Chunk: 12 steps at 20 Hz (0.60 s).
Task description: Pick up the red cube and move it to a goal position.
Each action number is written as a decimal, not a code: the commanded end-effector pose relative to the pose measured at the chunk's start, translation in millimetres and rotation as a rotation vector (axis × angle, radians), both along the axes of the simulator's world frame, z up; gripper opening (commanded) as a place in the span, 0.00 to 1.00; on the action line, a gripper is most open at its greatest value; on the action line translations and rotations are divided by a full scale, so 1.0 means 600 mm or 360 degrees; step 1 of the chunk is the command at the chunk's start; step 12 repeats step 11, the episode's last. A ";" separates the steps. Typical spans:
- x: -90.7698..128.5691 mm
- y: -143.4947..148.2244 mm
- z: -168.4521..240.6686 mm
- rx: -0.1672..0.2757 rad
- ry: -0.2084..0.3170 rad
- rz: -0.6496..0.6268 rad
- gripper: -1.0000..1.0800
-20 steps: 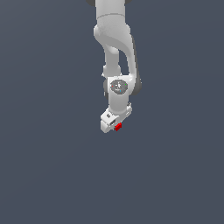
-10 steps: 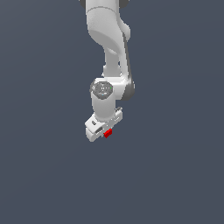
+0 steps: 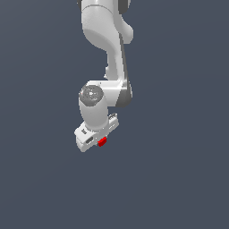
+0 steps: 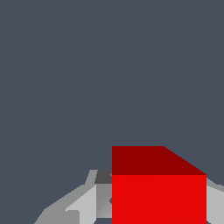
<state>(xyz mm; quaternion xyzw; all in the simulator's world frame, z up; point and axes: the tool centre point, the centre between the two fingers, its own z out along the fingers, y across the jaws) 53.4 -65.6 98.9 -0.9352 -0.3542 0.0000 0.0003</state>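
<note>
Claw [image 3: 101, 144] clamped on 1 red cube [image 3: 102, 142], lower-centre of exterior view — carry smoothly, keep squeeze firm, no jerks.

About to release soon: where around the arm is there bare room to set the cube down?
The exterior view shows plain grey floor on every side of the arm; nothing else stands there. The only crowded spot is at the tool itself, shut on the red cube. The wrist view shows bare grey beyond the cube.
</note>
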 end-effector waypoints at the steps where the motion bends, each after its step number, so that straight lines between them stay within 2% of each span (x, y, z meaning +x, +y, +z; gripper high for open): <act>1: 0.010 -0.007 0.005 -0.0001 0.0000 0.0001 0.00; 12: 0.018 -0.013 0.009 -0.0001 0.0000 0.0001 0.00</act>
